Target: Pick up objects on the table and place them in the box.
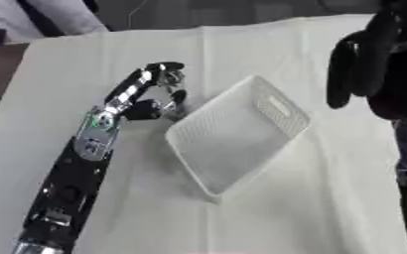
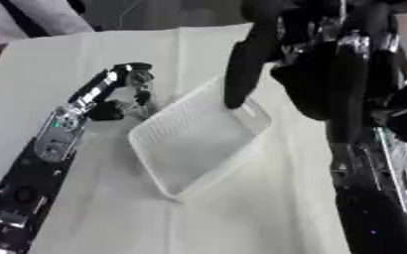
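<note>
Left hand [image 1: 155,92] fingers are curling in at the white box's [image 1: 237,131] left rim, though whether they are pinching anything cannot be told; right hand [image 2: 328,64] fingers are partly curled, hovering above the box's right side, which is sitting on the white-clothed table [image 1: 285,218]

The box [image 1: 241,134] is a shallow white plastic basket with finely perforated walls and floor and a slotted handle cut into its far short wall. It sits askew on the white cloth [image 1: 285,218], its long axis running diagonally and its near corner toward the cloth's front edge. It looks empty; a small grey see-through object shows up by its left corner, at the left hand's fingertips.
</note>
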{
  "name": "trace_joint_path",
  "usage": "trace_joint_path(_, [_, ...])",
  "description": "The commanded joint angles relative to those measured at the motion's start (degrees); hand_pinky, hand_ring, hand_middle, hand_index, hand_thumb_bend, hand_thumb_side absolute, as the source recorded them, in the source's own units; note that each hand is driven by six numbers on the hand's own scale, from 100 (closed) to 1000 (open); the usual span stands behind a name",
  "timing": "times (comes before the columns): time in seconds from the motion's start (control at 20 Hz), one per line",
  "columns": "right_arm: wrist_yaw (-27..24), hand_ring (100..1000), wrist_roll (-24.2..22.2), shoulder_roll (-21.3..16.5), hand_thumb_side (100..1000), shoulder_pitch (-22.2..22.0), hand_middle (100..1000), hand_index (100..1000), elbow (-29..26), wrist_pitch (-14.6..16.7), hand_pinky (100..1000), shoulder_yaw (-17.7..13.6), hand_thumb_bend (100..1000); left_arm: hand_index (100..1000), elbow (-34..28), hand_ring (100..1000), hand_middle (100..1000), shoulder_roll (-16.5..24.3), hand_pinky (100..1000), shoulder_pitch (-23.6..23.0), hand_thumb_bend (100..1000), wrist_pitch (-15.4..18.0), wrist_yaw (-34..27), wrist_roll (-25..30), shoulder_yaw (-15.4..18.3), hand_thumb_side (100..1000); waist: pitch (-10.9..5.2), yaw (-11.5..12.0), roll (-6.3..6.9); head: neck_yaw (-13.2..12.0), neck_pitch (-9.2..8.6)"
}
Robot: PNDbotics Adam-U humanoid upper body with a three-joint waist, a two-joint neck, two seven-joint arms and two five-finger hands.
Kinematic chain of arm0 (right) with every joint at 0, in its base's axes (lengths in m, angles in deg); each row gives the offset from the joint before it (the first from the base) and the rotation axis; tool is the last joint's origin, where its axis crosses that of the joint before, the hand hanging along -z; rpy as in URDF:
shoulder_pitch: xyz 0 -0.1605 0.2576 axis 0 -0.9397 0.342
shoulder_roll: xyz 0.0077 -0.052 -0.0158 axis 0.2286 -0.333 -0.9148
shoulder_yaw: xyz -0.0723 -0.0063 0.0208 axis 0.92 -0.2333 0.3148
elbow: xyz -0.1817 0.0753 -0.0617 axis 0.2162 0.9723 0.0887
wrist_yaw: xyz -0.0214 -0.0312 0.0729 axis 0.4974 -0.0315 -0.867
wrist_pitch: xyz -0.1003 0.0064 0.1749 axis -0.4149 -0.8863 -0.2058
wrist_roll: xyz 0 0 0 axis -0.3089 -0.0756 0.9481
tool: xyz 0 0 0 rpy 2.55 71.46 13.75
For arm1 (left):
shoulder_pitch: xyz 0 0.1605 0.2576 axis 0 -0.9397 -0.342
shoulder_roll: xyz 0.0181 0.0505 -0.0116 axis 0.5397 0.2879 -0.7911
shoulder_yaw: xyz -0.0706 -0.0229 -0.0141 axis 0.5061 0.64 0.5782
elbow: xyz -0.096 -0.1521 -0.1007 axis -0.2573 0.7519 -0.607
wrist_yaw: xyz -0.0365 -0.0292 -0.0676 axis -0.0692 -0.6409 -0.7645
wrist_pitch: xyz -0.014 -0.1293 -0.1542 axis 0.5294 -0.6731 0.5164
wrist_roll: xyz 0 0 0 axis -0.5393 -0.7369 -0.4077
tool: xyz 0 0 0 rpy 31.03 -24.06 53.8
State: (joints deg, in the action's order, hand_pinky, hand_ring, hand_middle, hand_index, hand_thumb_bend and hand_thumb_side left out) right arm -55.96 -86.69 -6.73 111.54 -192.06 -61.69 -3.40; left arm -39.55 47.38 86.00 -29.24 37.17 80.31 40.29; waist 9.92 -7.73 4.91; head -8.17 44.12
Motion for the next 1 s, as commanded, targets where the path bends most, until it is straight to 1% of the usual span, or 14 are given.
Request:
trace_joint_path(0.05, [-0.09,624,-3.06,0.1,955,0.67,798,328,-1.11,2.79,530,-0.21,100,662,-0.45,490,545,0.35,372,0.58,100,-2.35,-1.99,-4.59,0.45,424,-0.75,-0.12,-0.09,-0.68,0.0])
trace_joint_path(0.1, [-0.08,624,-3.06,0.1,955,0.66,798,328,-1.1,2.77,530,-0.2,100,603,-0.6,442,490,0.31,304,0.6,100,-3.0,-2.55,-6.02,0.4,451,-0.75,-0.11,-0.09,-0.69,0.0])
trace_joint_path(0.15, [-0.08,624,-3.06,0.1,955,0.65,798,328,-1.1,2.75,530,-0.2,100,586,-0.79,425,474,0.32,282,0.61,100,-3.43,-3.04,-7.16,0.24,459,-0.74,-0.12,-0.08,-0.69,0.0])
trace_joint_path(0.2, [-0.08,624,-3.06,0.12,955,0.61,798,328,-1.1,2.71,530,-0.19,100,528,-1.08,357,411,0.27,191,0.64,100,-3.6,-3.66,-8.24,0.18,487,-0.76,-0.08,-0.07,-0.7,0.0])
trace_joint_path(0.25, [-0.07,624,-3.06,0.13,955,0.59,798,328,-1.1,2.67,530,-0.19,100,528,-1.32,357,411,0.25,191,0.64,100,-3.63,-4.35,-9.2,0.11,487,-0.77,-0.06,-0.06,-0.71,0.0])
trace_joint_path(0.3, [-0.06,624,-3.06,0.14,955,0.56,798,328,-1.1,2.63,530,-0.18,100,403,-1.52,195,258,0.21,100,0.65,100,-3.58,-5.11,-10.07,0.08,523,-0.77,-0.03,-0.05,-0.71,0.0])
trace_joint_path(0.35, [-0.04,624,-3.06,0.14,955,0.54,798,328,-1.11,2.6,530,-0.16,100,456,-1.66,264,320,0.21,100,0.65,100,-3.48,-5.92,-10.81,0.0,509,-0.78,-0.02,-0.04,-0.71,0.0])
trace_joint_path(0.4, [-0.03,624,-3.06,0.15,955,0.5,798,328,-1.11,2.57,530,-0.16,100,265,-1.85,100,100,0.22,100,0.67,100,-3.3,-6.66,-11.45,-0.06,565,-0.8,0.02,-0.03,-0.71,0.0])
trace_joint_path(0.45, [-0.02,624,-3.06,0.16,955,0.47,798,328,-1.11,2.54,530,-0.15,100,271,-2.02,100,104,0.26,100,0.66,100,-3.12,-7.26,-11.96,-0.14,562,-0.82,0.04,-0.02,-0.71,0.0])
trace_joint_path(0.5, [-0.02,624,-3.06,0.18,955,0.44,798,328,-1.11,2.5,530,-0.15,100,236,-2.12,100,100,0.29,100,0.66,100,-2.99,-7.68,-12.27,-0.26,574,-0.84,0.08,-0.02,-0.71,0.0])
trace_joint_path(0.8, [-0.04,625,-3.06,0.36,955,0.23,798,331,-1.08,2.26,531,-0.12,100,227,-2.65,100,100,0.39,100,0.73,100,-2.27,-9.37,-12.31,-0.63,573,-1.08,0.39,0.02,-0.67,0.0])
trace_joint_path(1.0, [-0.02,625,-3.06,0.47,955,0.12,798,331,-1.02,2.18,530,-0.18,100,221,-3.26,100,100,0.56,100,0.83,100,-2.2,-10.46,-12.3,-0.23,586,-1.28,0.58,-0.01,-0.57,0.0])
